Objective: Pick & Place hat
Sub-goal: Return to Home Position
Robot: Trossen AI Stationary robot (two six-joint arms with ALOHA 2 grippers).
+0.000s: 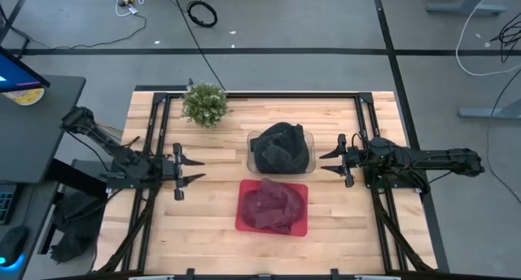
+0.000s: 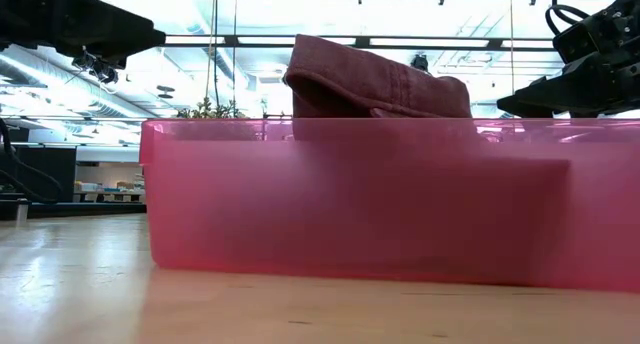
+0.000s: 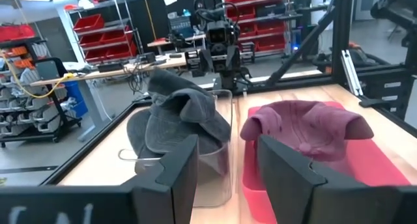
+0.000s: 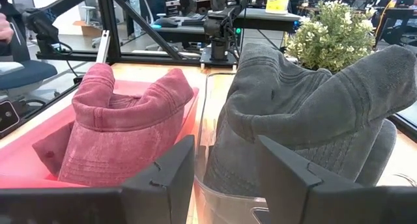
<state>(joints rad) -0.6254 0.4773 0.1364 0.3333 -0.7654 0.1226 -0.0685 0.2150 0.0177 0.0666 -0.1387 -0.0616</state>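
Nearest the front edge, in the lower middle of the high view, the pink bin (image 1: pixel 239 219) sits on the tabletop (image 1: pixel 203 223) with the red cap (image 1: pixel 273 203) crumpled inside it. In the low view the cap's crown pokes up above the rim. Just behind it, at the centre of the frame, the clear bin (image 1: pixel 250 150) holds a heap of dark caps (image 1: pixel 282 148); from here I cannot count them. Level with that bin, my left pincer (image 1: pixel 199 170) hangs at middle left and my right pincer (image 1: pixel 324 164) at middle right. Each points inward at the bins, the left well apart from them and the right with its fingertips just beside the clear bin's right edge; each has its fingers spread fairly wide and nothing between them, and the wrist views show the same empty gap. Farthest back, toward the upper left of the tabletop, stands a small potted plant (image 1: pixel 204 103), out of the way. I see no cap lying loose on the wood, so I judge the sorting done and the step in hand to be the retreat to the rest pose. That calls for drawing both arms back toward their own sides and folding them down, keeping the spread fingers off the bin rims and the frame rails.
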